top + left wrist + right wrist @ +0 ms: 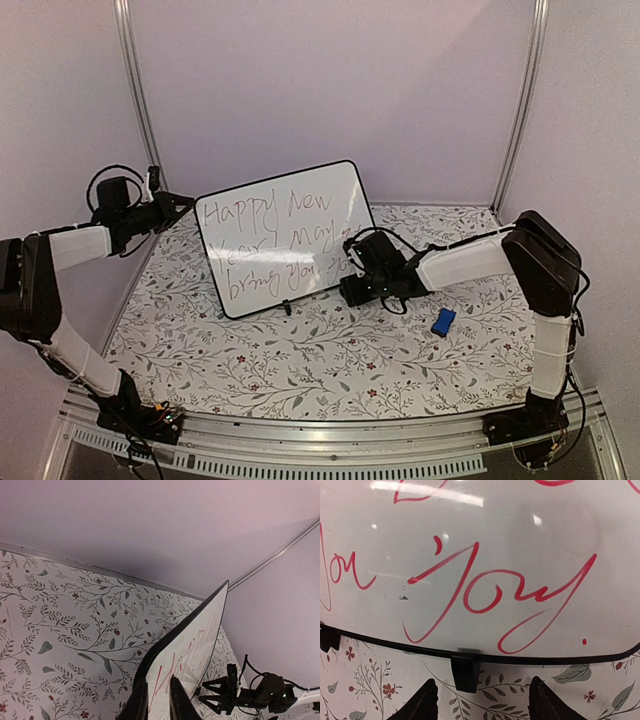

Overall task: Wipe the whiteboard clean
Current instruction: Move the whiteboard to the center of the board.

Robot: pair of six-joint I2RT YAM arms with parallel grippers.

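Back centre of the table (300, 360): large white rectangular whiteboard (285, 240) with a thin black rim, propped tilted, red handwriting across its face.
Left gripper (187, 204): at the whiteboard's upper left corner, fingers (179, 702) clamped on the rim, one on each side.
Right gripper (483, 680): jaws apart, facing the whiteboard's lower right edge, just short of a small black foot (466, 672).
Small blue eraser block (443, 321): on the floral table surface, beyond the Right gripper, well apart from the whiteboard.

soft, even pinkish light; overhead glare streaks on the whiteboard (480, 565).
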